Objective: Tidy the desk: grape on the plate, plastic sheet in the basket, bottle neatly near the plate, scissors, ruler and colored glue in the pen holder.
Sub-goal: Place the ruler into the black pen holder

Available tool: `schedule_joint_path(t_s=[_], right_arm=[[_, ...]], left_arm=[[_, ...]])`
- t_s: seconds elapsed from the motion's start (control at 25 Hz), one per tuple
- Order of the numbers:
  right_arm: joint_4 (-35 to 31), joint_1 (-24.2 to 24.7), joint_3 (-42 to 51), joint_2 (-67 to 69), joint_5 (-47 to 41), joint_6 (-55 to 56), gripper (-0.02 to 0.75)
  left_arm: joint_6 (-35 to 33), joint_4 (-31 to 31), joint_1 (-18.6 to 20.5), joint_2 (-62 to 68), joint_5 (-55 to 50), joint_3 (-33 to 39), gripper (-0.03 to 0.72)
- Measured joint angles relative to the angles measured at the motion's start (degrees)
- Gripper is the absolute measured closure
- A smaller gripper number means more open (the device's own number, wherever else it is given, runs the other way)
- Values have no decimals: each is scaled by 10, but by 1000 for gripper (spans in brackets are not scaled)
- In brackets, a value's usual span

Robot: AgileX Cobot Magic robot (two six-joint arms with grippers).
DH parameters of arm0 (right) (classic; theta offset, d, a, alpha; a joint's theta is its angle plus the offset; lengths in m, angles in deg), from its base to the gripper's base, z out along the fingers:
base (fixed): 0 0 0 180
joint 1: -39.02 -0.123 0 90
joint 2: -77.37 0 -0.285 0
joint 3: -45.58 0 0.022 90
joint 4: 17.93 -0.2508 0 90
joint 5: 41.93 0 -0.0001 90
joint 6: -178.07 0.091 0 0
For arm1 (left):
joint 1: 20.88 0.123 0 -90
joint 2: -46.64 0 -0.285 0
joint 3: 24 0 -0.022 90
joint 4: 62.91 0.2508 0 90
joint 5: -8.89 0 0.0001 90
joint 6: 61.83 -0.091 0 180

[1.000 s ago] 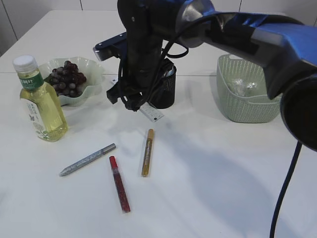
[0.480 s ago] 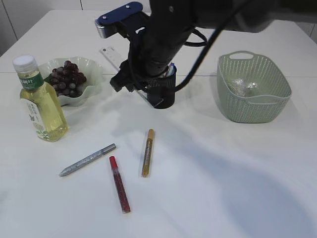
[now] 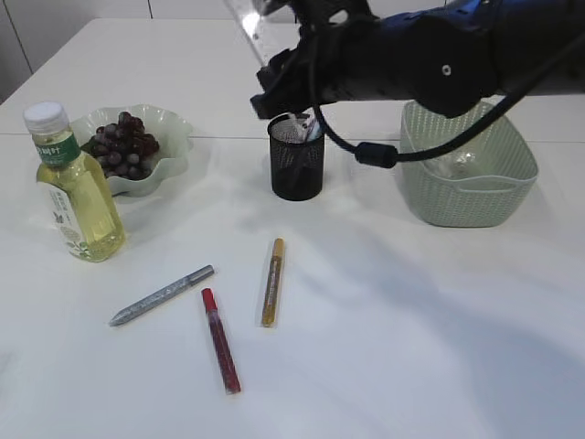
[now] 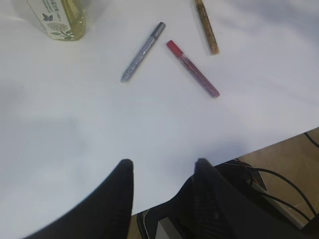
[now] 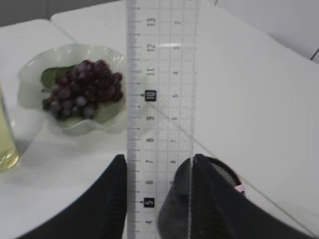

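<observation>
My right gripper [image 5: 158,158] is shut on the edges of a clear ruler [image 5: 159,89], which stands high above the black mesh pen holder [image 3: 296,157]. The ruler's tip [image 3: 251,20] shows at the top of the exterior view. Grapes [image 3: 123,144] lie on the green plate [image 3: 174,123], with the yellow bottle [image 3: 75,187] upright beside it. Silver [image 3: 162,294], red [image 3: 220,339] and gold [image 3: 272,281] glue pens lie on the table. A crumpled plastic sheet [image 3: 454,160] sits in the green basket [image 3: 466,197]. My left gripper [image 4: 163,163] hangs open over the table's front edge. I cannot make out the scissors.
The right arm [image 3: 430,64] stretches across the back of the table, over the basket and pen holder. Beyond the table's front edge [image 4: 279,142] are cables and a dark frame.
The right arm has swung up and to the right, lifting the ruler from beside the pen holder to high above it. The left gripper and the pens have not moved.
</observation>
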Motion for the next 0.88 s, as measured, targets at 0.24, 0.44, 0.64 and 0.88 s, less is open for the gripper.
schedule_joint_path(t_s=[0.24,0.44,0.64,0.88], right_arm=[[-71,54,1,17,130,3,431],[-88,57,1,40,209,4,431],[-103,57,1,86,287,4,431],[-119,57,-46,151,310,4,431]], left_arm=[[0,-1,0,0,5,0,389],[0,14,0,0,12,0,389],[0,24,0,0,28,0,389],[0,24,0,0,41,0,389]])
